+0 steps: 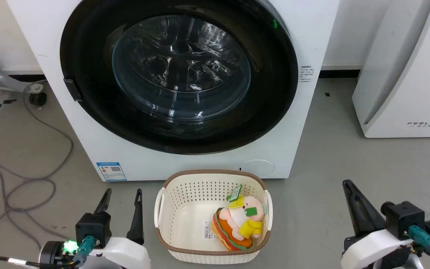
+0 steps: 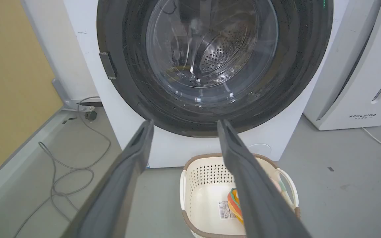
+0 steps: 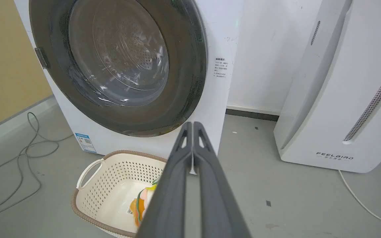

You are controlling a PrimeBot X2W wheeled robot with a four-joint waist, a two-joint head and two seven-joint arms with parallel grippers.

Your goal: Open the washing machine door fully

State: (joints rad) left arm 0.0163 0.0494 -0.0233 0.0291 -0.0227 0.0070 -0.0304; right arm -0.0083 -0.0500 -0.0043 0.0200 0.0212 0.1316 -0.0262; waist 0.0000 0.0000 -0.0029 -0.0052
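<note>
Black glossy washing machine door (image 1: 274,93) is sitting shut, flush w/ the machine front, behind the basket (image 1: 170,185). Nothing's done yet; whole swing is waiting. L gripper (image 1: 122,191) is gaping wide, empty. R gripper (image 3: 190,125) is pinching closed on nothing. Both are hanging well short.

The left gripper (image 2: 185,123), fingers spread, faces the closed washing machine door (image 2: 127,82). A cream basket (image 2: 203,156) sits below it.
</note>
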